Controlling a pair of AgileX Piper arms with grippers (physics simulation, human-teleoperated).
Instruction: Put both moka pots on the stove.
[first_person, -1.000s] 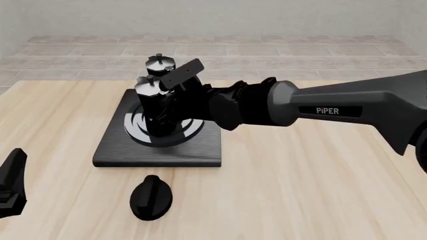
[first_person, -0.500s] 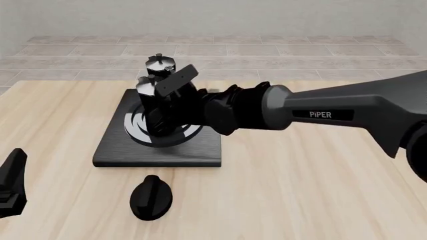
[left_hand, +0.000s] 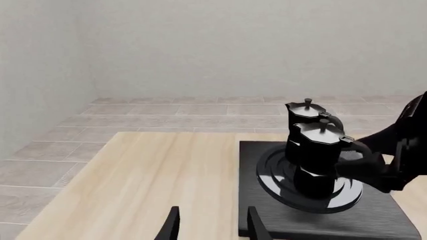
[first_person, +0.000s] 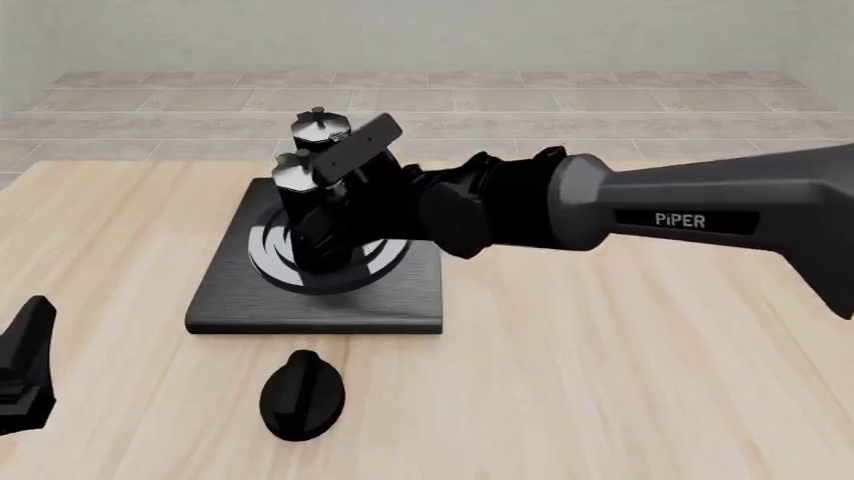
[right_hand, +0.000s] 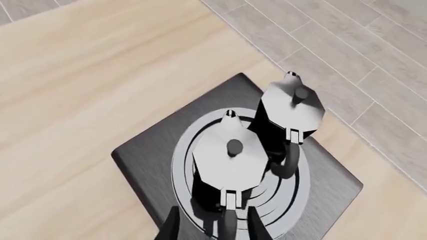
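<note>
Two black moka pots with silvery lids stand upright, close together, on the burner rings of the dark stove (first_person: 240, 300). The nearer pot (first_person: 296, 180) is in front of the farther pot (first_person: 320, 128). My right gripper (first_person: 344, 215) reaches in from the right at the nearer pot's handle side. In the right wrist view its fingers (right_hand: 172, 225) are spread, with that pot's (right_hand: 227, 160) handle between them and space on both sides. My left gripper (first_person: 24, 365) rests open at the table's near left, away from the stove (left_hand: 373, 215).
A black oval knob (first_person: 302, 395) lies on the wooden table just in front of the stove. Beyond the table's far edge, behind the stove, is tiled floor. The right arm's body spans the table's right half.
My right arm has drawn back a little to the right and upward after leaning in toward the pots. Both pots stay in place on the burner. The left gripper has not moved.
</note>
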